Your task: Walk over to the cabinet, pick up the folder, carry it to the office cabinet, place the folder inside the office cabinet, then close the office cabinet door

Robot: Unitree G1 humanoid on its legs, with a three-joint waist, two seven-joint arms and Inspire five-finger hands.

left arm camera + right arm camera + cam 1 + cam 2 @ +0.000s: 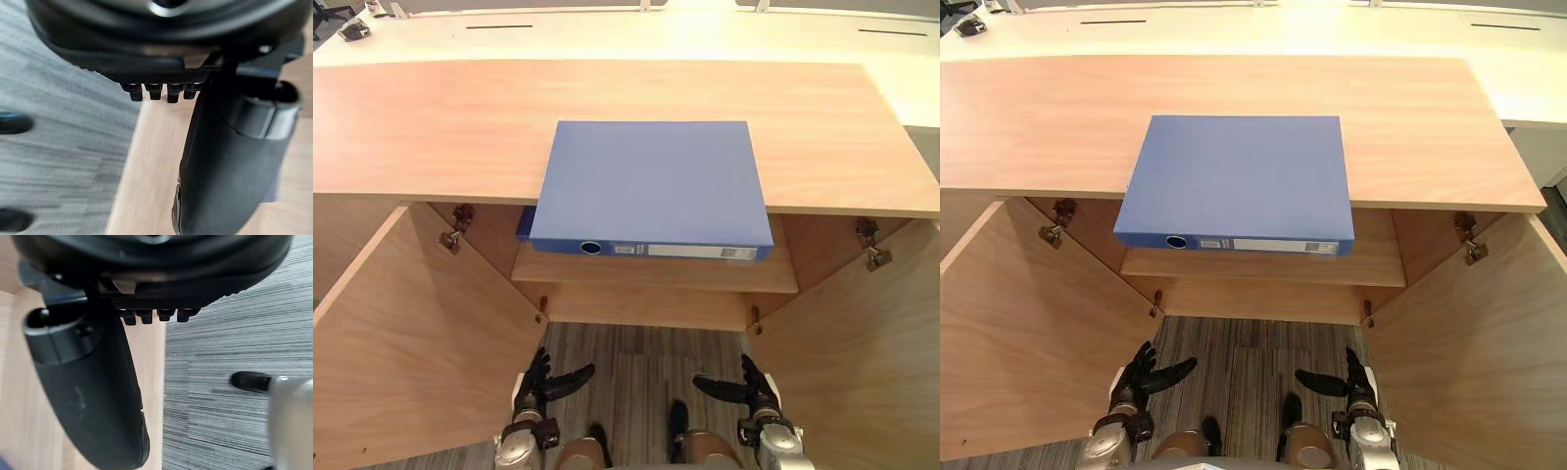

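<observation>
A blue folder [651, 186] lies flat on the wooden cabinet top [431, 127], its labelled spine facing me and jutting a little over the front edge. Below it the cabinet stands with both doors swung out, and an inner shelf [656, 272] shows under the folder. My left hand [536, 382] hangs low in front of the left door, open, thumb pointing inward, nothing in it. My right hand [754, 387] mirrors it by the right door, also open and holding nothing. The wrist views show each thumb [234, 161] [98, 396] straight against the cabinet's lower boards.
The left door [421, 343] and right door [862, 352] flank me closely on either side, with metal hinges [460, 225] at their tops. Grey striped carpet [636, 352] lies between them. A white desk [607, 39] runs behind the cabinet.
</observation>
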